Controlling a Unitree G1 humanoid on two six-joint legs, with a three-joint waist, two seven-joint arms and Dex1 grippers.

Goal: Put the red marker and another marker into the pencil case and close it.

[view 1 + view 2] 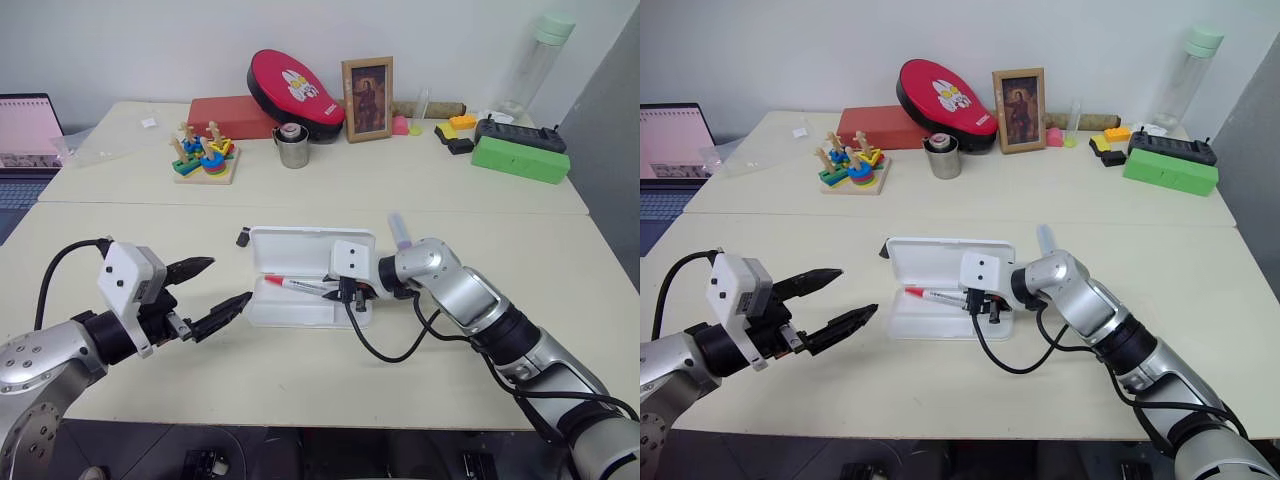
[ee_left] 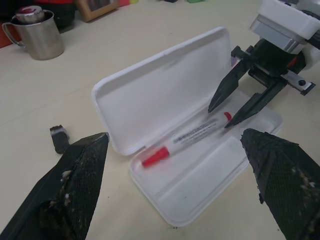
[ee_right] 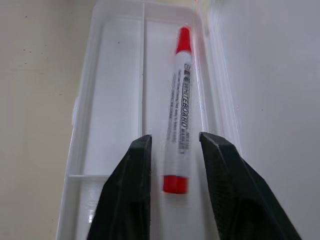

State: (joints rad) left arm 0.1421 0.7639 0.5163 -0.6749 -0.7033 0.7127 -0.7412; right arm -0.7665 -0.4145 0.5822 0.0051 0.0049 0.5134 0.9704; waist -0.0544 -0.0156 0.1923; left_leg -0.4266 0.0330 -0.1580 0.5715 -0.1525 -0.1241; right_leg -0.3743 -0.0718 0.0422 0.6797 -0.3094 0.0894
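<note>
Now red marker [image 3: 178,115] between parted right gripper [image 3: 172,150] fingers.

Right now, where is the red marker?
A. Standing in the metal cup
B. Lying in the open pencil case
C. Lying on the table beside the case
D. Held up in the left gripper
B: the red marker lies flat in the tray of the open pencil case, with the right gripper open around its tail end.
</note>
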